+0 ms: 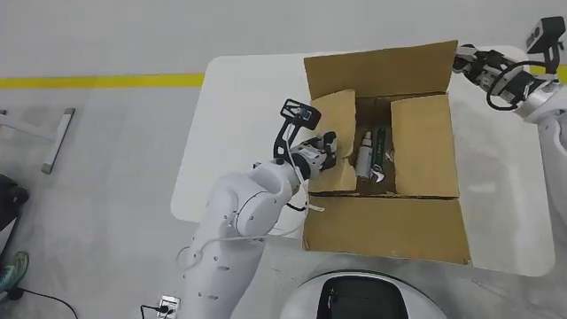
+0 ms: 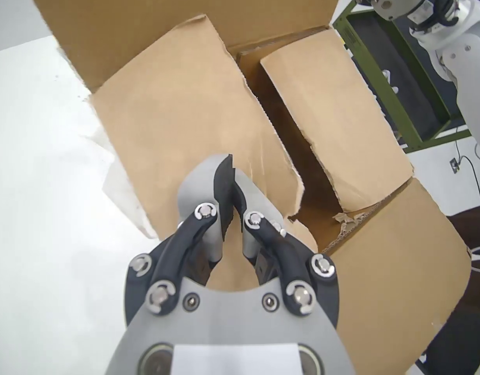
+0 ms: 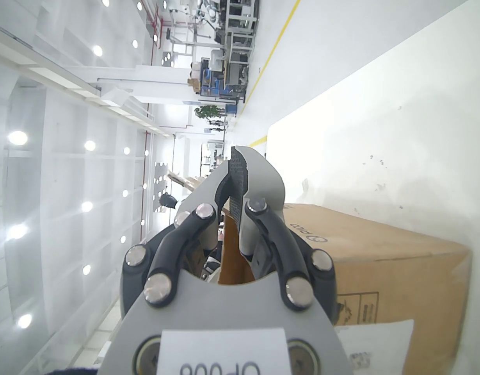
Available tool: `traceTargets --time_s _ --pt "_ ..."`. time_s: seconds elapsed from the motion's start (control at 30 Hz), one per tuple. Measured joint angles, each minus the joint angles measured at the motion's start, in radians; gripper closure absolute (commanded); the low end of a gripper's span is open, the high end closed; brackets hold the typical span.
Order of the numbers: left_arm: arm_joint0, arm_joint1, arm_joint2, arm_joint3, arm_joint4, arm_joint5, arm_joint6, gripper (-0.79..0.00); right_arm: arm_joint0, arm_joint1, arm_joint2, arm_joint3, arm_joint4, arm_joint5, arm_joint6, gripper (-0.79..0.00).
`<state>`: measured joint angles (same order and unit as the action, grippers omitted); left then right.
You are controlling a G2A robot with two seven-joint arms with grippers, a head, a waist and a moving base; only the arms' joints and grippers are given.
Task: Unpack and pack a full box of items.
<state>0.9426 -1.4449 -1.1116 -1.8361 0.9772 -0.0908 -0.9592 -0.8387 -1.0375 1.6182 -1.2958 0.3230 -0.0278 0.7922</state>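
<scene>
Box (image 1: 385, 226) sits open on the white table (image 1: 230, 115), toward its 3 o'clock side, front and back flaps spread, side flaps leaning in over the opening. Left claw (image 2: 228, 169) is at the box's 9 o'clock, fingers pressed together with nothing between them, tips resting over the left flap (image 1: 337, 115). Right claw (image 3: 237, 173) is up at 1 o'clock, fingers closed and, as far as the angle lets me judge, pinching the corner of the back flap (image 1: 381, 69). Down in the gap between the side flaps, a white bottle (image 1: 363, 155) lies just beside a dark wrench (image 1: 379, 151).
</scene>
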Motion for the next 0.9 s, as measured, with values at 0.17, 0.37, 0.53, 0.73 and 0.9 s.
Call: traceTargets --time_s 0.17,0.37,0.53,0.73,0.9 --pt "-0.017 0.002 0.01 0.024 -0.001 -0.003 -0.016 0.0 0.011 0.008 -0.009 0.023 0.016 -0.002 0.106 0.0" --pt "-0.025 0.005 0.0 0.041 -0.011 0.011 -0.008 -0.172 0.016 0.014 -0.011 0.051 0.028 -0.069 0.178 0.0" --pt "-0.022 0.009 -0.009 0.043 -0.006 0.023 -0.012 -0.699 -0.003 0.021 0.001 0.023 0.043 -0.115 0.213 0.0" --pt "0.009 0.022 -0.088 -0.021 0.014 0.089 -0.029 -0.785 -0.033 0.036 0.031 -0.037 0.025 -0.176 0.283 0.0" --pt "0.094 0.044 -0.203 -0.124 0.048 0.101 -0.075 -0.785 -0.059 0.046 0.032 -0.086 0.004 -0.206 0.339 0.0"
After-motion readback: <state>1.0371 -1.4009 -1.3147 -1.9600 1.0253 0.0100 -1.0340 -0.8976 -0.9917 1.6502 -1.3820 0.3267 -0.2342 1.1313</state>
